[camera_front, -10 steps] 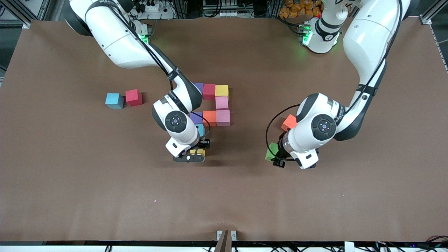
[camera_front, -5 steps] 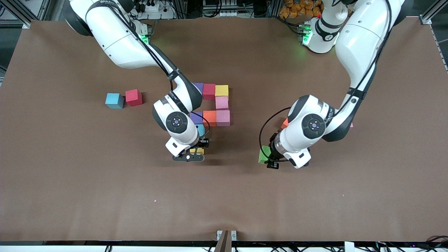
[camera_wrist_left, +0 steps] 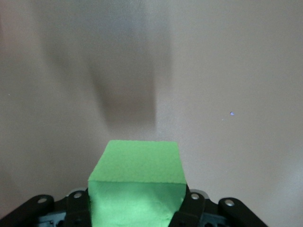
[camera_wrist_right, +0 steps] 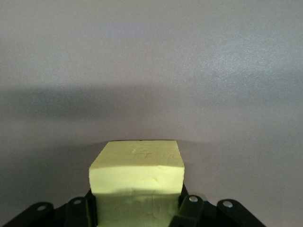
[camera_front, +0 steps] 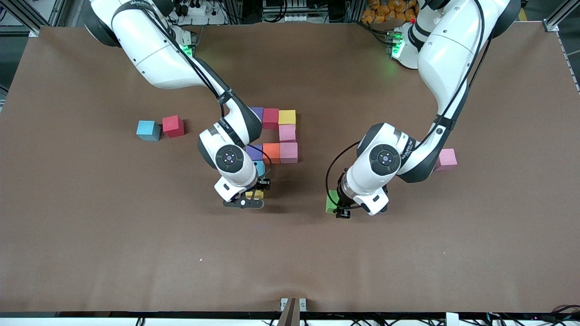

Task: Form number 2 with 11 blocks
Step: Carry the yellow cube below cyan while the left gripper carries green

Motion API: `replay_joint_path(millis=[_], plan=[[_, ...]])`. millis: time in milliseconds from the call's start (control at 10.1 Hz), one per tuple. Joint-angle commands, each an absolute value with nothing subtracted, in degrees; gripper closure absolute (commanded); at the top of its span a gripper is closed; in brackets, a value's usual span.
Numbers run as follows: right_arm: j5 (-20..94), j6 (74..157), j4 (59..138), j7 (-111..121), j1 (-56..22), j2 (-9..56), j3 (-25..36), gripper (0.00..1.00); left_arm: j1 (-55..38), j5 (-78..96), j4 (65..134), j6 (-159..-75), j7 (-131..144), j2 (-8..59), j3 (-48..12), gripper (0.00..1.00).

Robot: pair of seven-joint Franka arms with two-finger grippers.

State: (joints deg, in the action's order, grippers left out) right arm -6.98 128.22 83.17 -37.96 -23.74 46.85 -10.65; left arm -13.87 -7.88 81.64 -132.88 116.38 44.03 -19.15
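A part-built number 2 lies mid-table: a purple block, a red block and a yellow block in a row, a pink block, then a mauve block, an orange block, a second purple block and a light blue block. My right gripper is shut on a yellow block, low, just nearer the camera than the light blue one. My left gripper is shut on a green block, lifted over bare table toward the left arm's end.
A loose light blue block and a red block sit side by side toward the right arm's end. A pink block lies beside the left arm's elbow. The brown table is bare nearer the camera.
The left arm has carried the green block toward the figure, uncovering the loose pink block and hiding a loose orange one. The right arm has not moved.
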Motion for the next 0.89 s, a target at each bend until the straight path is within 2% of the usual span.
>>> replay_joint_path(millis=[0, 297, 396, 494, 593, 791], plan=[[-6.9, 128.3, 83.1, -39.5, -24.2, 46.8, -10.5, 0.80, -14.8, -7.1, 80.1, -133.1, 117.5, 44.9, -18.5, 0.63], [-6.9, 128.7, 83.1, -39.8, -24.3, 46.9, -10.5, 0.78, -15.1, -7.1, 80.0, -133.8, 117.6, 45.5, -18.5, 0.63], [-6.9, 128.7, 83.1, -39.8, -24.4, 46.9, -10.5, 0.67, -15.8, -7.2, 79.7, -133.8, 118.6, 45.6, -18.4, 0.63], [-6.9, 128.7, 83.1, -39.8, -24.4, 46.9, -10.5, 0.24, -16.4, -7.2, 79.7, -133.8, 119.5, 45.6, -17.8, 0.63], [-6.9, 128.8, 83.1, -39.8, -24.4, 46.9, -10.5, 0.00, -17.7, -7.2, 78.9, -133.8, 120.1, 46.3, -16.7, 0.63], [-7.0, 128.6, 83.1, -39.7, -24.4, 46.4, -10.8, 0.00, -20.9, -7.1, 76.6, -133.8, 122.5, 48.2, -13.6, 0.62]])
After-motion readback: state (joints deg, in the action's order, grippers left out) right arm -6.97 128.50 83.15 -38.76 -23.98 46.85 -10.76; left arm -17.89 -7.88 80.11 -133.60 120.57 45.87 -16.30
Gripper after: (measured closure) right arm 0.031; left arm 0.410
